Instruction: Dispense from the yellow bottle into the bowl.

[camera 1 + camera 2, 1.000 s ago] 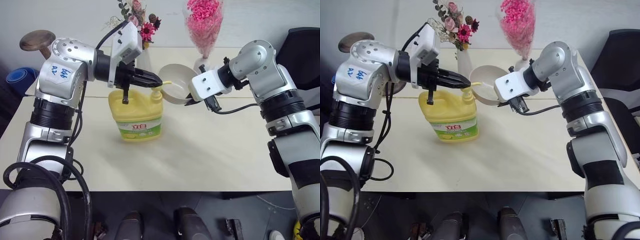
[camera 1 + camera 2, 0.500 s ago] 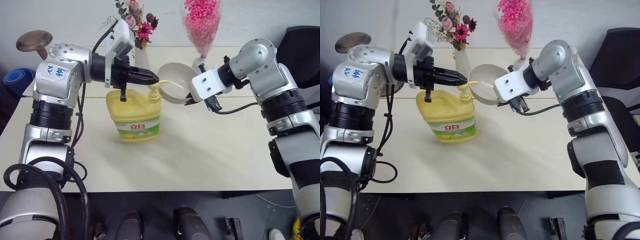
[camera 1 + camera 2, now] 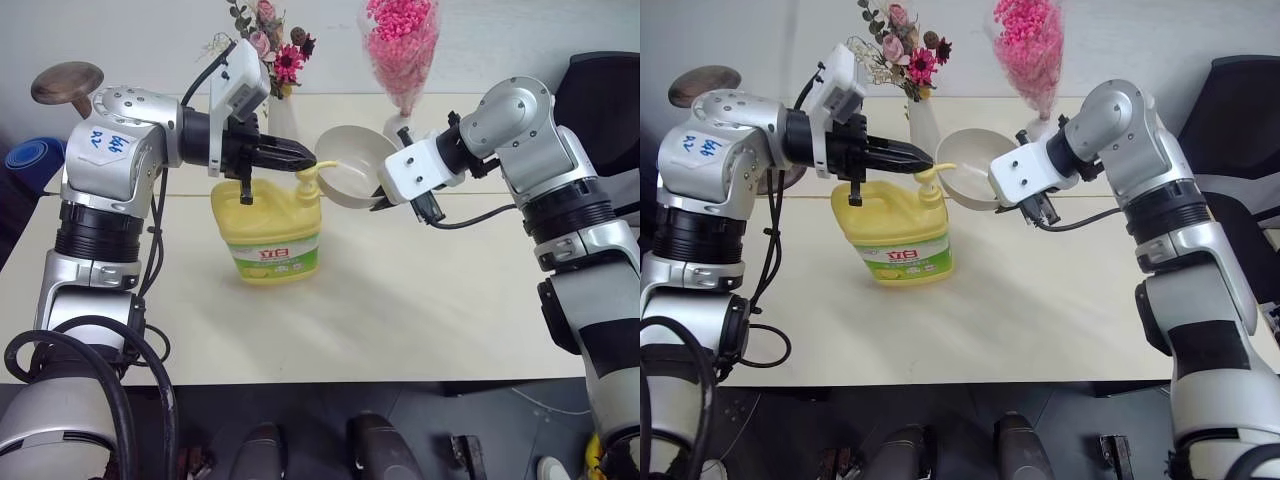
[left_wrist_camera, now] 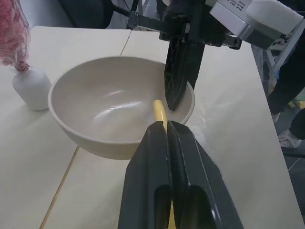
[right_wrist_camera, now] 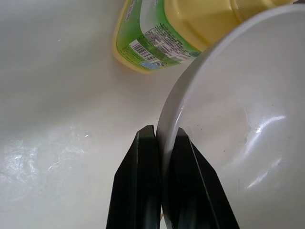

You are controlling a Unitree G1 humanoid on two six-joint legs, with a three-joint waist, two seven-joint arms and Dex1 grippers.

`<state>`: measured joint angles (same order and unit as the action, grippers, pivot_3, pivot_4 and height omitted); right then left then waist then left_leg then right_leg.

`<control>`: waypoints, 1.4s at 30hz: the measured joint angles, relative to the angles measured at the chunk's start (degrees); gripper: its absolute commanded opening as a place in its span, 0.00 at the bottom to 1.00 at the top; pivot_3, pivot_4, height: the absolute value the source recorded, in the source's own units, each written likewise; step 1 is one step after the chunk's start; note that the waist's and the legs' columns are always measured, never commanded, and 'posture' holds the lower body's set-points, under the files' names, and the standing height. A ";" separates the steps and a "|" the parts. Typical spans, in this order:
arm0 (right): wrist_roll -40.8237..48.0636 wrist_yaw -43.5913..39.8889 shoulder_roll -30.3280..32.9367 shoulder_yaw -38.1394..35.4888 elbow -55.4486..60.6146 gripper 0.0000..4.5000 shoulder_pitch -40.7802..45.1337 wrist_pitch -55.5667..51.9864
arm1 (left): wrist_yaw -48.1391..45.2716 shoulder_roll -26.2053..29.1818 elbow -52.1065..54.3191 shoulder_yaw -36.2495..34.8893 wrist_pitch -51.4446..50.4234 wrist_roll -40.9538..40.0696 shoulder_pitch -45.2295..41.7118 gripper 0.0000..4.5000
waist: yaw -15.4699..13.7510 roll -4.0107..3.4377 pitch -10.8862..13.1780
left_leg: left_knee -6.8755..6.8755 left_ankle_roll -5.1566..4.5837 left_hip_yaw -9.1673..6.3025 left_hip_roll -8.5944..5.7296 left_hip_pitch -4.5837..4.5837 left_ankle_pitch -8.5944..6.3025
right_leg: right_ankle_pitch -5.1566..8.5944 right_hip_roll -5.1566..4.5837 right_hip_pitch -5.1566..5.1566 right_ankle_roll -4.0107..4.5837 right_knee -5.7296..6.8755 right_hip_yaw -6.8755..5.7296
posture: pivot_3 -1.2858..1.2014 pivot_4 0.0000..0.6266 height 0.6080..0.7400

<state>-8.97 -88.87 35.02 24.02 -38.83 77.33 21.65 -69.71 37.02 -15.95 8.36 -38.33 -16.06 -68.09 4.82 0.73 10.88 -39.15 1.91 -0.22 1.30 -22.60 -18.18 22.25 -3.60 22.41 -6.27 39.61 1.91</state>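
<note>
A yellow bottle [image 3: 268,228] stands on a pale table [image 3: 400,300], its pump spout reaching over the rim of a beige bowl [image 3: 352,178] held tilted in the air beside it. The right gripper [image 3: 385,198] pinches the bowl's rim between closed fingers. The left gripper [image 3: 298,155], fingers shut together and holding nothing, rests on the pump head. Compared with a second ago the bottle has shifted slightly and the pump looks pressed lower, so dispensing seems underway, though no liquid is visible in the bowl

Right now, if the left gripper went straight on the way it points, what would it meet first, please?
Probably the bowl: the shut left gripper points along the yellow bottle's spout into it, though depth is unclear.
</note>
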 measured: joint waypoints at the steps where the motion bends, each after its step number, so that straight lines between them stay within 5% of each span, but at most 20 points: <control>1: 0.04 -0.01 0.00 0.16 0.01 0.00 0.05 0.02 | 0.11 0.00 0.02 0.05 -0.05 0.05 0.00 0.02 | 0.00 0.00 0.00 | 0.00 0.00 0.00 0.00 0.02 0.00 | 0.00 0.00 -0.02 0.00 0.00 0.00 | 0.52 0.24 1.00; 17: 2.38 -0.20 0.54 2.40 0.02 0.00 0.66 0.79 | -1.05 2.93 2.33 5.30 -1.68 3.09 -0.42 0.02 | 0.02 0.02 -0.04 | 0.39 0.05 -0.07 0.01 1.45 -0.09 | 0.00 0.07 -1.18 0.00 -0.33 0.07 | 0.52 0.24 1.00; 30: 2.53 -0.23 0.65 2.46 0.09 0.00 0.66 0.73 | 1.51 -0.89 -4.35 2.80 -2.43 3.35 -3.60 0.02 | -0.09 0.03 -0.03 | 0.28 0.05 -0.07 0.01 1.21 -0.09 | 0.00 0.04 -0.90 0.00 -0.21 0.10 | 0.52 0.24 1.00; 37: 3.14 -0.20 2.62 1.68 1.17 0.00 -0.80 -0.44 | 3.59 0.51 0.04 -6.96 -16.59 -6.00 -5.35 0.02 | 0.03 0.04 -0.01 | 0.03 0.08 -0.19 0.01 0.09 -0.08 | 0.00 0.02 0.11 0.00 0.02 0.10 | 0.52 0.24 1.00; 42: 3.24 0.19 6.87 0.64 2.81 0.00 -8.35 -1.57 | 2.57 10.19 15.28 -15.63 -26.89 -15.73 -1.35 0.35 | 0.18 0.03 -0.01 | 0.08 0.07 -0.39 -0.07 -0.14 -0.08 | 0.00 -0.11 0.33 0.00 -0.02 0.01 | 0.52 0.24 1.00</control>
<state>-5.74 -88.68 41.89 24.66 -36.02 68.99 20.08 -67.15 47.21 -0.67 -7.27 -65.21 -31.78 -69.44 5.00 0.76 10.87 -39.07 1.98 -0.61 1.23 -22.74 -18.26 22.25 -3.71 22.74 -6.26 39.59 1.91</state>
